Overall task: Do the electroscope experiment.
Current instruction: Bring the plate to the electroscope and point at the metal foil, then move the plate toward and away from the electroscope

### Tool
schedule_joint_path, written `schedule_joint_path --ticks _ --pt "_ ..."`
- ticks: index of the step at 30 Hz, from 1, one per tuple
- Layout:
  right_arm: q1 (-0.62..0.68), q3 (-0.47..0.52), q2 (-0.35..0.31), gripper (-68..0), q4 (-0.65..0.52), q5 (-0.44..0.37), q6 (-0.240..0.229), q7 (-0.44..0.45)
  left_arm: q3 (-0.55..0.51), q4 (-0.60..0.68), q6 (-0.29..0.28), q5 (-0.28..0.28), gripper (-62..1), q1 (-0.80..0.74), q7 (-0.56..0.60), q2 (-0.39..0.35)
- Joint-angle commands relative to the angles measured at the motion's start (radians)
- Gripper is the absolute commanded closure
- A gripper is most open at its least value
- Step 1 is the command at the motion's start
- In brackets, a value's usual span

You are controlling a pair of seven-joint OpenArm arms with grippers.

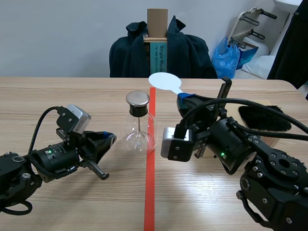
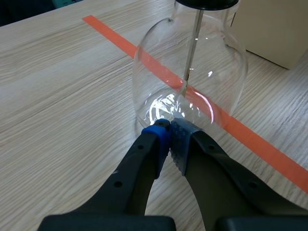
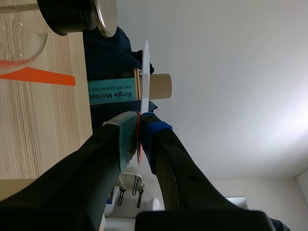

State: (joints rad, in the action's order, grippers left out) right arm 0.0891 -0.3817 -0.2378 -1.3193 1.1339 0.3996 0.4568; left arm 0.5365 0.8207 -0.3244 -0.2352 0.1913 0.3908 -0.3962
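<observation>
Left claw [image 1: 109,138] is closed on nothing, tips pressed together right at the foot of the glass flask [image 1: 140,134]. Touching or a hair off, can't tell.

The flask stands upright at the red tape line [image 1: 151,192], metal cap [image 1: 137,98] on top, thin rod [image 2: 191,48] hanging down inside.

Right claw [image 1: 184,99] is clamped on the handle of the white paddle [image 1: 164,81]. The disc is up behind and above the cap, not touching it. Black fur [image 1: 263,118] lies over by the right arm.

My read on the risks:
- Left tips sit close to round glass, so any forward creep likely slides the flask or tips it. With the metal cap it looks top-heavy.
- Closed tips can only nudge, not hold. If the flask goes, nothing catches it.
- The paddle is pinched on a thin handle. If it swivels in the pads, the disc misses the cap or lands edge-on.
- Too fast or too low onto the cap and the right arm knocks the flask over — it's bulky and already close beside the glass.
- If the paddle brushes anything on the way, the charge may bleed off and the test shows nothing.
</observation>
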Motion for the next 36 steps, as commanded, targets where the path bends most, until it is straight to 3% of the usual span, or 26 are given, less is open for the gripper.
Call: schedule_joint_path --ticks 1,8,22,32,36 --pt "-0.019 0.006 0.000 -0.8 -0.015 -0.010 0.011 0.003 -0.006 0.027 0.001 -0.006 -3.1 0.008 0.012 0.002" --pt "-0.019 0.006 0.000 -0.8 -0.011 -0.011 0.011 0.022 -0.006 0.027 0.001 -0.006 -3.1 0.008 0.011 0.002" --pt "-0.019 0.006 0.000 -0.8 -0.011 -0.011 0.010 0.220 -0.006 0.027 0.002 -0.006 -3.1 0.008 0.011 0.002" --pt "-0.019 0.006 0.000 -0.8 -0.011 -0.011 0.010 0.265 -0.006 0.027 0.024 -0.007 -3.1 0.008 0.011 0.002" --pt "-0.019 0.006 0.000 -0.8 -0.011 -0.011 -0.018 0.264 -0.006 0.027 0.024 -0.007 -3.1 0.008 0.011 0.002"
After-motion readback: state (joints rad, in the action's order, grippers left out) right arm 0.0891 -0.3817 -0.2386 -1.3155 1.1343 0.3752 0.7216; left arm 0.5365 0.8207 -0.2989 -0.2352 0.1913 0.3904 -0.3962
